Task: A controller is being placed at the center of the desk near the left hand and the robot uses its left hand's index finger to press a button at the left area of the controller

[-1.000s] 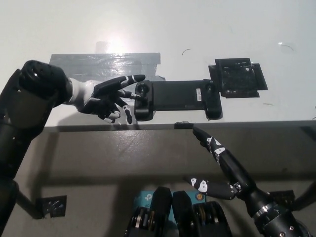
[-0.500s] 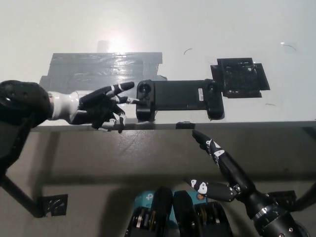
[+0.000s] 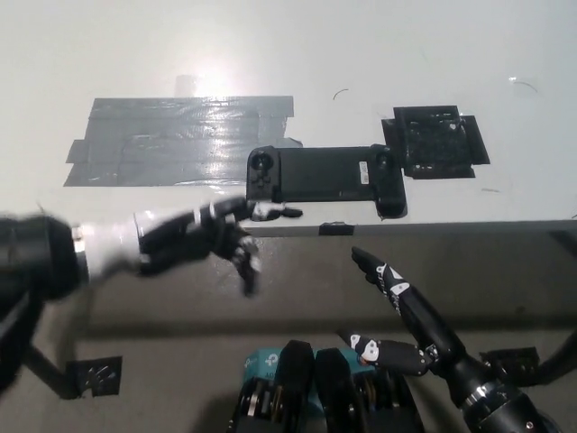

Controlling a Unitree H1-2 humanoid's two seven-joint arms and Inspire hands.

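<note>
Nearest, my right hand (image 3: 406,316) hangs below the desk edge, its slim black fingers spread and holding nothing. Just above and to the left, my left hand (image 3: 194,239), blurred, sits at the desk (image 3: 297,54) edge, fingers apart, one pointing toward the controller (image 3: 326,176) without touching it. That flat, matte black controller lies lengthwise near the front edge. Farther back, a wrinkled grey tape patch (image 3: 180,140) shines; a black square pad (image 3: 435,142) sits right.
</note>
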